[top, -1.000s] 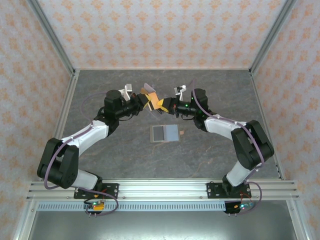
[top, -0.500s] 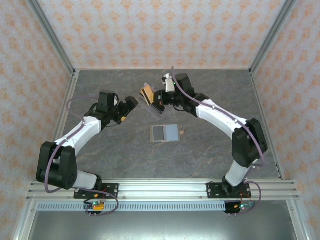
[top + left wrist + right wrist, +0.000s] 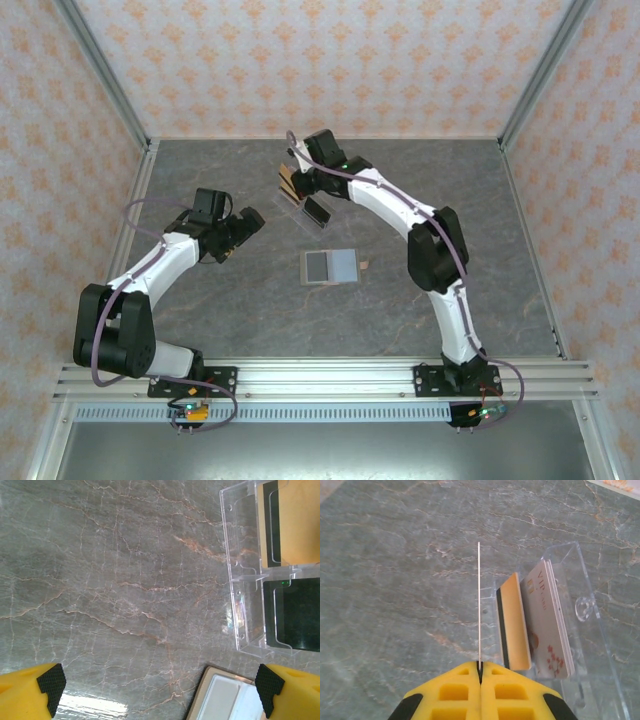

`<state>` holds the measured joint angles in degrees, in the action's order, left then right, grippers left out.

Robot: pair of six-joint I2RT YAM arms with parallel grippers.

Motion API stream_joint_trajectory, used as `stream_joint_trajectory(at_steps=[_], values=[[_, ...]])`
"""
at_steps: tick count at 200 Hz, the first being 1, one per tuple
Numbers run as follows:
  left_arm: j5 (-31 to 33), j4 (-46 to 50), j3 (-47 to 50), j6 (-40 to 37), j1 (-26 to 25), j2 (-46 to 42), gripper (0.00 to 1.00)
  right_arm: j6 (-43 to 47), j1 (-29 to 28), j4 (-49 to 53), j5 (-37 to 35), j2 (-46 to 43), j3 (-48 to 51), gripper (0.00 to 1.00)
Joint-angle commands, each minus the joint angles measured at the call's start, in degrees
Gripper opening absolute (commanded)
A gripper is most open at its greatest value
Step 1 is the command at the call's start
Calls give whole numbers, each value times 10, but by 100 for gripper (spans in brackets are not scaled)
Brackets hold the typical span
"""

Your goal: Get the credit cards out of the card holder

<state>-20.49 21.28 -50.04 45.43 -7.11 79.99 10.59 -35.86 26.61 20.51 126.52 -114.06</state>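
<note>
While left claw (image 3: 160, 687) gapes wide, empty | right claw (image 3: 480, 672) pinched tight on a thin card (image 3: 479, 605) | beside card holder (image 3: 570, 580)

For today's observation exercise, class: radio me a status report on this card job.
Left gripper open, empty. Right gripper shut on one credit card, edge-on beside card holder. More cards in its slots. Nothing blocking.

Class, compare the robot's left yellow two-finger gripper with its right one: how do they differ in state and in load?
The left yellow gripper stands wide open; the right yellow gripper is shut. The left gripper holds nothing; the right gripper pinches a thin flat card, seen edge-on. The right gripper hangs beside the clear plastic card holder; the left gripper sits farther off. Both have yellow fingers.
</note>
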Motion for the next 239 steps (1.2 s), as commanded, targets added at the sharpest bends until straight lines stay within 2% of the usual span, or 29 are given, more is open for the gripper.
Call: stream_joint_trajectory(at_steps=[1,51,140,186,213,239], values=[[14,19,9,-12,4,3,100,43,-3,48,-30,30,-53,0],[9,18,12,-7,4,4,100,60,-3,78,-40,82,-115,0],[-2,16,11,-6,4,6,100,83,-3,93,-63,112,-137,0],[-8,13,12,-6,4,8,100,72,-3,108,-51,119,-155,20],[-10,14,12,-8,4,7,100,52,-3,123,-53,111,-168,25],[-10,17,12,-9,4,5,100,1,-3,133,-36,70,-155,35]])
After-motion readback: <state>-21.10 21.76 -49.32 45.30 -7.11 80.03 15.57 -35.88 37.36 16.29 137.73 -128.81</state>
